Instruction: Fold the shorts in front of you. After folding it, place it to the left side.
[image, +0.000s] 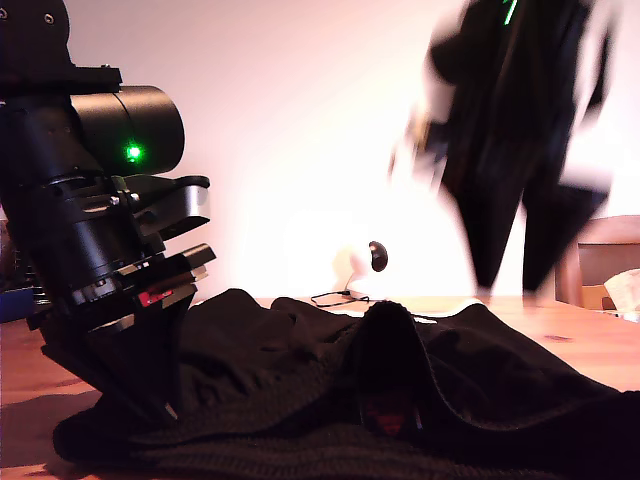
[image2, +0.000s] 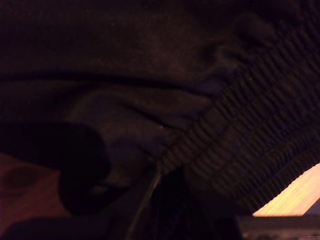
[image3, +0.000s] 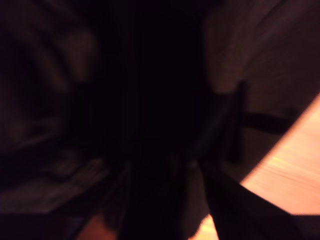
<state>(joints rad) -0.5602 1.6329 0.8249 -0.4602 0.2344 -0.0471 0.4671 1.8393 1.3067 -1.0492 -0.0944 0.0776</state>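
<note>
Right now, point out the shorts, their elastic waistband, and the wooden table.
shorts (image: 280, 340): exterior view, on the flat black fabric.
elastic waistband (image2: 250, 150): first wrist view, on the gathered ribbing.
wooden table (image: 590, 345): exterior view, on bare wood.

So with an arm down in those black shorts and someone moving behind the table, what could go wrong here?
The shorts lie bunched, so a grip may catch several layers and spoil the fold. My first gripper is pressed into the waistband, which may snag. The blurred person beyond the table could come within an arm's reach.
</note>
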